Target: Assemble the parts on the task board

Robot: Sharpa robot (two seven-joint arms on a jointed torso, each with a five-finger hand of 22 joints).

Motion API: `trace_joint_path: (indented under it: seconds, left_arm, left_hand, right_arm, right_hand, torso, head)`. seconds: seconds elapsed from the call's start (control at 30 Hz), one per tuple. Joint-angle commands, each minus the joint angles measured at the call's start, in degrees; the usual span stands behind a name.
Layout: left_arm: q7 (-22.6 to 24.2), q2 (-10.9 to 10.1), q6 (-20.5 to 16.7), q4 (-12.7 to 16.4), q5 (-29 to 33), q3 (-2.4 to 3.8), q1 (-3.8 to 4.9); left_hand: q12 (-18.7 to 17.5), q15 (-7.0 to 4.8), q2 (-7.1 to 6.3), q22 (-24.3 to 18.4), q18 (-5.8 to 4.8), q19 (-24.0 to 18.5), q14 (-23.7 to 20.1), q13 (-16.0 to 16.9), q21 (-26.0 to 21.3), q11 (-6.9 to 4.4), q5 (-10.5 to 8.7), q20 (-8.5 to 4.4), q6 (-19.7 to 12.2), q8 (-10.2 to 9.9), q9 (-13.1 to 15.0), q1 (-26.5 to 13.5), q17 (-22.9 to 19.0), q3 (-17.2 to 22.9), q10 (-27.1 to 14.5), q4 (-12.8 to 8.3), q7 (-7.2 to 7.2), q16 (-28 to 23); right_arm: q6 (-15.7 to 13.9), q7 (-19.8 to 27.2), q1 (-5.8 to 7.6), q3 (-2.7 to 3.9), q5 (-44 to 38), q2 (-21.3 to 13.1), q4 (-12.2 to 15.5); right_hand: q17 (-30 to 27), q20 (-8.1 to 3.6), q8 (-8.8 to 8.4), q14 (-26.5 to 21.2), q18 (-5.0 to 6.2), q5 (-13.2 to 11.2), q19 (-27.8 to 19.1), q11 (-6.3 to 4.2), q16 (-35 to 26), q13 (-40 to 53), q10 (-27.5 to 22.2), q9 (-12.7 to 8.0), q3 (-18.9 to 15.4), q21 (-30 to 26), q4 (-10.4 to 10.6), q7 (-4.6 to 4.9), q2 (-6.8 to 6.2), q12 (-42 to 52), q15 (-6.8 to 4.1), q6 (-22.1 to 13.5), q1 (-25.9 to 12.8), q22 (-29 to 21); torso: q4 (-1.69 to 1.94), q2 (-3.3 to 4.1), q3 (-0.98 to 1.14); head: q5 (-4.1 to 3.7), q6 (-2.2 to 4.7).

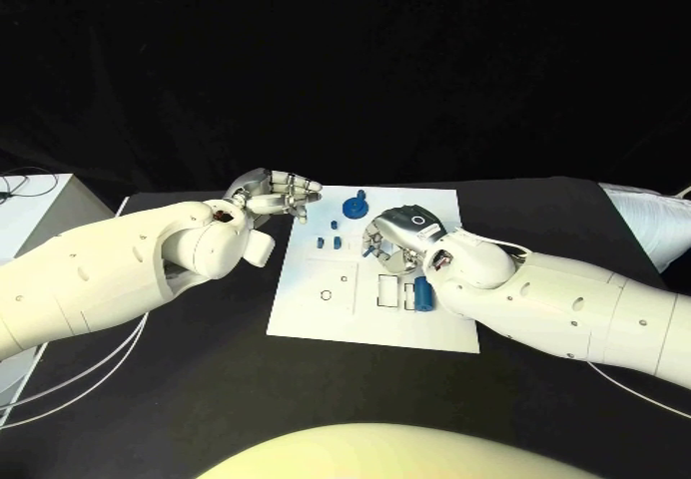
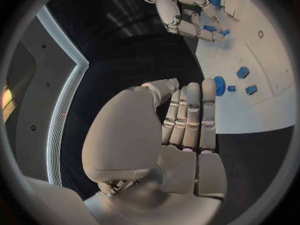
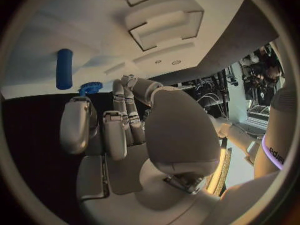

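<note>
Over the middle of the task board (image 1: 367,319), the right hand (image 1: 399,238) hangs with its fingers curled down toward a small blue part (image 1: 377,253); from the left wrist view its fingertips (image 2: 203,31) seem to pinch a blue piece, though I cannot tell for certain that it is held rather than merely touched. The left hand (image 1: 274,193) sits off the board's far-left corner, above the black table (image 1: 173,399), fingers nearly straight and holding nothing. Other parts lie near: a blue geared piece (image 1: 354,209) toward the board's far edge, small blue blocks (image 1: 327,240) just beside it, and a blue cylinder (image 1: 423,293) next to the rectangular recesses (image 1: 386,290). The chief risk, as I judge it, is a thin fingertip pinch: if the part tilts or slips it could drop on the board and roll or scatter the loose blocks. The right forearm also passes low beside the cylinder and could nudge it out of place.
</note>
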Motion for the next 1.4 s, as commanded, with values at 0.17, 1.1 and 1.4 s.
trace_joint_path:
  seconds: [0.17, 1.1, 1.4]
  left_arm:
    - [-1.3, 0.0, 0.7, 0.4, -1.5, 0.04, -0.25]
    - [-14.1, 0.5, 1.1, 3.5, -10.8, 0.03, -2.85]
    - [-14.7, 0.6, 0.7, 4.0, -11.0, 0.02, -3.00]
  left_hand:
    - [0.3, 0.06, 0.06, -0.1, 0.96, 0.4, 0.5, -0.1, -0.2, -0.10, -0.02, 0.12, -0.1, 0.3, -0.1, -0.4, 0.1, -0.2, 0.2, 0.1, -0.05, 0.0]
    - [-3.1, -1.16, -2.29, -6.6, 0.92, 7.7, 5.5, -2.3, -7.9, -1.75, -0.76, -0.83, 2.4, 0.0, -1.5, -3.8, 1.4, -7.3, 6.3, 8.2, -1.73, -0.3]
    - [-3.6, -1.20, -2.14, -6.8, 0.90, 8.0, 5.5, -2.4, -8.2, -1.75, -0.72, -0.90, 2.4, -0.1, -1.6, -3.3, 1.5, -7.3, 6.4, 8.4, -1.77, -0.5]
  right_arm:
    - [-2.2, -2.7, -0.17, 0.04, -5.3, 0.2, 1.4]
    - [-6.6, -6.6, -0.25, 0.78, -4.6, -2.1, 5.7]
    - [-3.8, -6.7, -0.24, 0.83, -4.2, -1.8, 4.7]
  right_hand:
    - [6.2, -0.33, 0.36, 3.8, 0.48, 0.2, 3.2, -0.29, 0.3, 0.1, 0.6, 0.1, 0.3, 0.2, -0.3, -0.03, 0.11, -0.3, -0.37, 0.4, -0.2, 9.2]
    - [6.3, -0.38, 0.42, 3.9, 0.44, 0.2, 3.2, -0.33, 0.3, 0.1, 0.8, 0.2, 0.3, 0.5, -0.4, -0.07, 0.02, -0.5, -0.41, 0.5, -0.3, 9.3]
    - [6.1, -0.39, 0.42, 3.8, 0.50, 0.2, 3.2, -0.33, 0.2, 0.0, 0.8, 0.3, 0.3, 0.1, -0.4, -0.07, -0.02, -0.6, -0.42, 0.5, -0.3, 9.2]
  torso:
    - [0.11, -0.02, 0.05]
    - [0.11, 0.06, 0.04]
    - [-0.03, 0.06, -0.02]
  head:
    - [0.29, 0.42]
    - [0.37, 1.42]
    - [0.39, 1.63]
